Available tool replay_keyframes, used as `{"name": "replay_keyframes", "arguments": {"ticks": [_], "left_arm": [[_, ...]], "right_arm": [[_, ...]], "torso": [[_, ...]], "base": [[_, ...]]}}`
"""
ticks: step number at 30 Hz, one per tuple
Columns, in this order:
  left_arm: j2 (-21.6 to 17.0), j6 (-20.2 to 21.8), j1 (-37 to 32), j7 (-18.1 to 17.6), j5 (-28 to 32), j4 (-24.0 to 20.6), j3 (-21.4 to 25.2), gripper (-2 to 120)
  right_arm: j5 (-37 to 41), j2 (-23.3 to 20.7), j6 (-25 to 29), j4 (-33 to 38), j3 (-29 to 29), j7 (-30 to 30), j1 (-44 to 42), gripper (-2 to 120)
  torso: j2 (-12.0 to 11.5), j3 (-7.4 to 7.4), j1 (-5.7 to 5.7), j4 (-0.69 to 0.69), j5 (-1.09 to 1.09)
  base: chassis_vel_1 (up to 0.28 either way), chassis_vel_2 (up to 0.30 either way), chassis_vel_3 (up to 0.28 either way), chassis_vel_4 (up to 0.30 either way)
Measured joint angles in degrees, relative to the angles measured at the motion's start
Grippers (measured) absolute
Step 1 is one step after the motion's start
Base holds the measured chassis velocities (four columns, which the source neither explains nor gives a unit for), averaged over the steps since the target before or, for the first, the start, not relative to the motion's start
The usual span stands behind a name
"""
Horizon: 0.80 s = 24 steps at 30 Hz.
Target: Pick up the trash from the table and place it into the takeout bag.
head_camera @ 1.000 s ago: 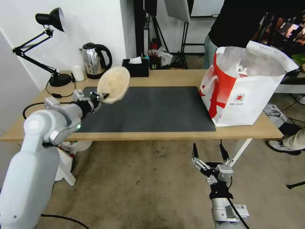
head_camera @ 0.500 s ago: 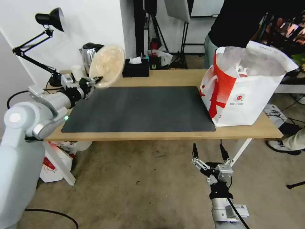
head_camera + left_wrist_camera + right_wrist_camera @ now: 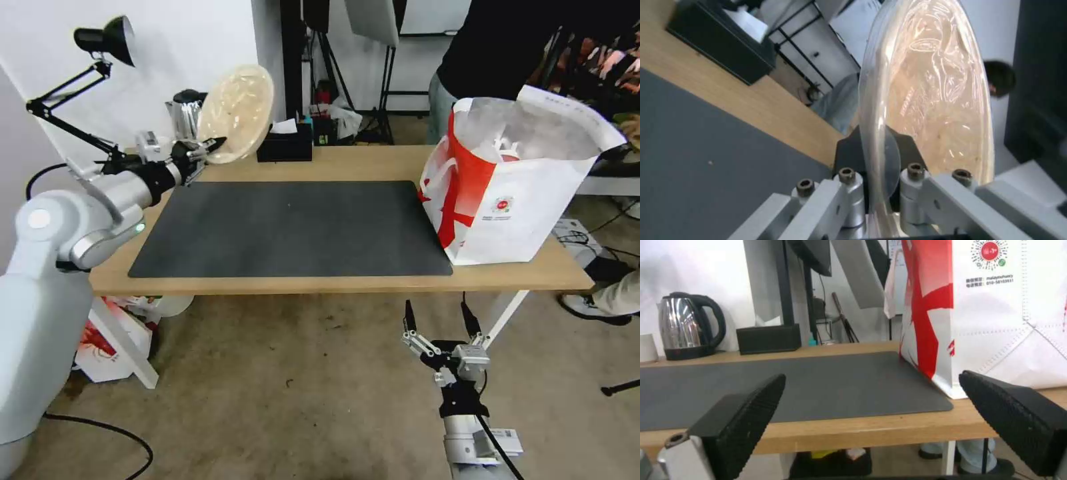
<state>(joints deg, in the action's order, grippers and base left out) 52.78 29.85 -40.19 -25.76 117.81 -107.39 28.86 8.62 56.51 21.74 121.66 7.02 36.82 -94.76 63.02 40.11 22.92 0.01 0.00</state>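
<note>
a studio-like test room: behind the counter (image 3: 347, 163) stand light stands (image 3: 327, 60) and a softbox (image 3: 377, 19); on the counter's far left are a desk lamp (image 3: 107, 40) and kettle (image 3: 686, 330), over bare concrete floor (image 3: 287, 387).

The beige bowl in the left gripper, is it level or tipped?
Tipped. The beige bowl stands nearly on edge, pinched at its rim by the left gripper, above the table's far left corner.
</note>
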Motion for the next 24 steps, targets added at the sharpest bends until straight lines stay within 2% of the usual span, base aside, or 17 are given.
{"name": "replay_keyframes", "arguments": {"ticks": [4, 8, 11, 16, 17, 18, 22, 24], "left_arm": [[0.0, 0.4, 0.8, 1.8, -1.6, 0.8, -1.9, 3], [0.6, 0.8, 2.5, 5.5, -5.3, 2.3, -5.8, 3], [1.0, 0.8, 3.2, 5.9, -5.8, 2.7, -6.7, 3], [1.7, 0.5, 9.0, 10.6, -6.8, 6.7, -12.6, 3], [1.6, 0.4, 10.1, 10.9, -6.7, 7.6, -13.7, 3], [1.6, 0.4, 10.1, 10.9, -6.7, 7.6, -13.7, 3], [0.8, 0.3, 15.2, 11.7, -6.2, 10.6, -19.8, 3], [0.8, 0.3, 16.1, 12.1, -6.5, 10.9, -21.1, 3]], "right_arm": [[0.0, 0.0, 0.0, 0.0, 0.0, 0.0, 0.0, 100], [0.0, 0.0, 0.0, 0.0, 0.0, 0.0, 0.0, 100], [0.0, 0.0, 0.0, 0.0, 0.0, 0.0, 0.0, 100], [0.0, 0.0, 0.0, 0.0, 0.0, 0.0, 0.0, 100], [0.0, 0.0, 0.0, 0.0, 0.0, 0.0, 0.0, 100], [0.0, 0.0, 0.0, 0.0, 0.0, 0.0, 0.0, 100], [0.0, 0.0, 0.0, 0.0, 0.0, 0.0, 0.0, 100], [0.0, 0.0, 0.0, 0.0, 0.0, 0.0, 0.0, 100]], "torso": [[0.0, 0.0, 0.0, 0.0, 0.0], [0.0, 0.0, 0.0, 0.0, 0.0], [0.0, 0.0, 0.0, 0.0, -0.01], [0.0, 0.0, 0.0, -0.03, 0.02], [0.0, 0.0, 0.0, 0.01, -0.01], [0.0, 0.0, 0.0, 0.01, -0.01], [0.0, 0.0, 0.0, 0.0, 0.0], [0.0, -0.01, 0.0, 0.0, 0.0]], "base": [[0.0, 0.0, 0.0, 0.0], [0.0, 0.0, 0.0, 0.0], [0.0, 0.0, 0.0, 0.0], [0.0, 0.0, 0.0, 0.0], [0.0, 0.0, 0.0, 0.0], [0.0, 0.0, 0.0, 0.0], [0.0, 0.0, 0.0, 0.0], [0.0, 0.0, 0.0, 0.0]]}}
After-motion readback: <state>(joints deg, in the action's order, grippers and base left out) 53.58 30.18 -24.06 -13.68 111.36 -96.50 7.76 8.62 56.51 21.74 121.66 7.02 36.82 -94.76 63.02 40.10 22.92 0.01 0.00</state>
